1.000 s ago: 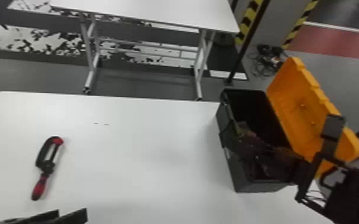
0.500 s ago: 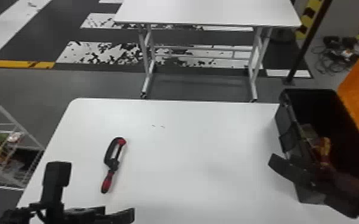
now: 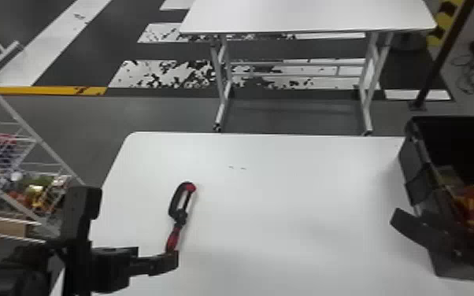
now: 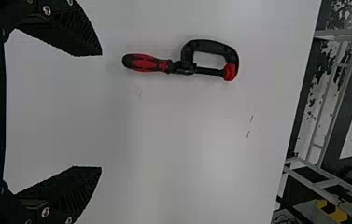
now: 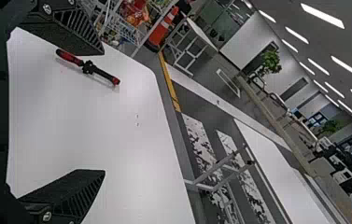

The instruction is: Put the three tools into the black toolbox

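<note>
My left gripper (image 3: 154, 264) is low at the left in the head view, just nearer than the red-and-black clamp (image 3: 176, 220), whose handle end lies close to its finger. In the left wrist view the clamp (image 4: 183, 67) lies flat beyond the open left gripper (image 4: 101, 111), off to one side. My right gripper (image 3: 415, 232) is at the black toolbox's near left side (image 3: 425, 193), partly over it. Open and with nothing between its fingers, the right gripper (image 5: 104, 112) faces across the table toward the clamp (image 5: 89, 68). A red-and-yellow tool (image 3: 472, 202) shows inside the toolbox.
The white table (image 3: 287, 204) holds the clamp at left and the toolbox at right. A wire shelf (image 3: 23, 157) with goods stands off the table's left side. Another white table (image 3: 307, 15) is farther back.
The head view has turned left, bringing the shelf into view. More of the left arm shows, beside the clamp's handle. The right gripper has drawn back from over the toolbox toward its left wall.
</note>
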